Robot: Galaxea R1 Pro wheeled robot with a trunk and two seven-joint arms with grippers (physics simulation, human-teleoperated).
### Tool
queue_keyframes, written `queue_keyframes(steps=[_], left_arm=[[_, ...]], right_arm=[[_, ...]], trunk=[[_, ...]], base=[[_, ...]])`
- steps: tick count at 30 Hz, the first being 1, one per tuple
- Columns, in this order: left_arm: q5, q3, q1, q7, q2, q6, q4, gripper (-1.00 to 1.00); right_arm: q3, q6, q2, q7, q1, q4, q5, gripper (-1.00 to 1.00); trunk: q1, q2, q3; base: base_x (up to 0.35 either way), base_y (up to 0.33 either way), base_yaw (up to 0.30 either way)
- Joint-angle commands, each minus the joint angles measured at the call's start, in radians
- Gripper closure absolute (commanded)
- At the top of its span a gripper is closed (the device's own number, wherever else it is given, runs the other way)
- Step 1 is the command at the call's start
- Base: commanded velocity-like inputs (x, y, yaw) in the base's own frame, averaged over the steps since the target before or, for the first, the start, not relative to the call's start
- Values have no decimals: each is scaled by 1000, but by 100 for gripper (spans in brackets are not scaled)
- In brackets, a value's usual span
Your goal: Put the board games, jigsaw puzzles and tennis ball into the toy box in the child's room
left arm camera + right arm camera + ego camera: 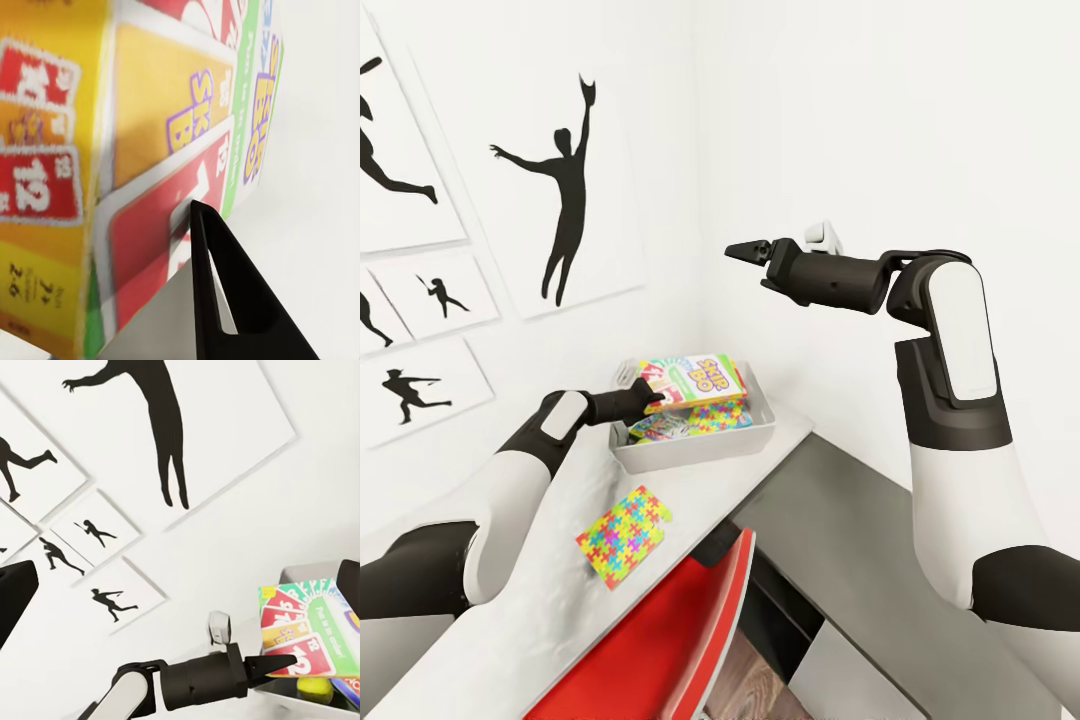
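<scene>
The orange-green Skip-Bo board game (697,380) hangs tilted over the toy box (690,452), and my left gripper (652,393) is shut on its near edge. One dark finger (225,292) lies against the box's printed cover (150,142). In the toy box under it lie a jigsaw puzzle (710,417) and the tennis ball (315,688). A second jigsaw puzzle (624,534) lies flat on the table (540,600), nearer to me. My right gripper (745,250) is raised high above the toy box, open and empty, with its fingers wide apart in the right wrist view.
A red chair (660,640) is tucked under the table's front edge. The lower dark grey cabinet (860,560) joins the table at the right. White walls with black silhouette pictures (565,190) close in the corner behind the toy box.
</scene>
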Motion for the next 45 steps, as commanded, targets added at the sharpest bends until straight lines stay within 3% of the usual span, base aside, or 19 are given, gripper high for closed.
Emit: queue_keyframes(steps=[1,22,45], left_arm=[[-5,7,-1,-5,0,7,-1,100],[-5,7,-17,-5,0,-37,-4,100],[-6,5,-53,-5,2,-39,-4,100]], right_arm=[[0,2,0,-10,-1,0,-9,-100],[1,2,1,-10,-1,-2,-9,-100],[0,0,2,-10,-1,-14,-9,-100]], trunk=[[1,-2,-4],[1,-2,-38],[1,-2,-76]], base=[[0,0,0],[0,0,0],[0,0,0]])
